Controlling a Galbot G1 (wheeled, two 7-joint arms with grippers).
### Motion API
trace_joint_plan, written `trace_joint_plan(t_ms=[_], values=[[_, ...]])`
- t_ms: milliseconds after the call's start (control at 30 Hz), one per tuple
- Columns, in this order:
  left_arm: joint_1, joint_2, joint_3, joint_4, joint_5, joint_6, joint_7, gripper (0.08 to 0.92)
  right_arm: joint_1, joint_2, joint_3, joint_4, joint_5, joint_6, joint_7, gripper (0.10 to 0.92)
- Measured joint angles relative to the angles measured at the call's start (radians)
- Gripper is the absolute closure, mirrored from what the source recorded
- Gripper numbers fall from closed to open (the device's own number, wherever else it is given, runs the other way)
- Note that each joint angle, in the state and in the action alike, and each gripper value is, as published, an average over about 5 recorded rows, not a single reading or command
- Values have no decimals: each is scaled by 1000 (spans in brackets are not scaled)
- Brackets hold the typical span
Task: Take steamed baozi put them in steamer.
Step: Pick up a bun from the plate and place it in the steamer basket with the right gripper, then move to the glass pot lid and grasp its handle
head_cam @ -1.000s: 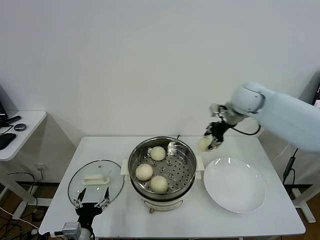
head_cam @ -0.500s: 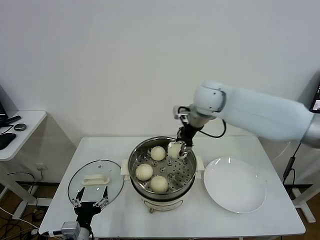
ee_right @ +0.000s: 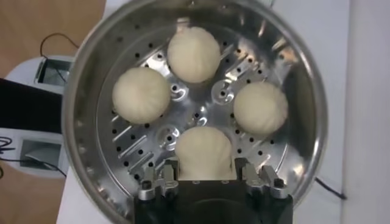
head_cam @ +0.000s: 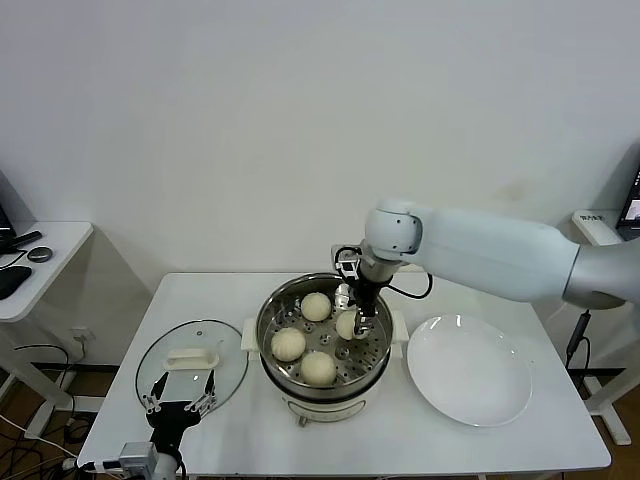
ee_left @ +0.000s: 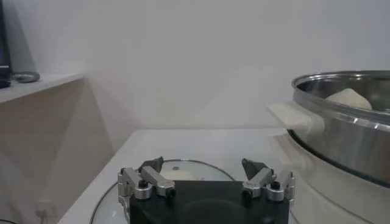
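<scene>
The steamer stands mid-table, a shiny steel pot with a perforated tray. Three baozi lie on the tray. My right gripper reaches down into the steamer's right side and is shut on a fourth baozi, low over the tray. In the right wrist view the held baozi sits between my fingers, with the other three beyond it. My left gripper is parked open and empty over the glass lid at the front left.
An empty white plate lies right of the steamer. The lid's white handle is just ahead of my left gripper. A side table with dark items stands off to the left.
My right arm has carried the baozi leftward from above the plate side, over the steamer rim and down onto the tray's right side. The left arm has not moved.
</scene>
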Motion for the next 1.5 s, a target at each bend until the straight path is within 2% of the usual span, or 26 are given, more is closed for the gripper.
trace_joint_plan(t_ms=[133,333,433,633,800,1000,1167,1500], values=[[1,-1,0,-2,0,0,1,177,-13,7,1,-8,-16,-3,4,443],[0,-3,1,-1,-1,0,1,177,-17,2,5,-5,-35,-5,9,275],[-1,-4,0,-1,-1,0,2,177,-13,-5,10,2,-38,-5,11,219],[-1,-9,-10,-3,-3,-1,2,177,-4,-47,46,29,-26,1,18,203],[-8,-13,-22,5,-5,0,-2,177,-45,-114,170,47,45,19,70,203],[-1,-29,-28,-2,-8,-6,-5,177,-197,-199,446,85,146,80,269,203],[3,-40,-28,-3,-8,-25,-17,177,-454,-225,768,130,158,142,484,203],[-30,-30,-66,24,102,-111,5,177,-1081,-83,1433,229,103,303,773,203]])
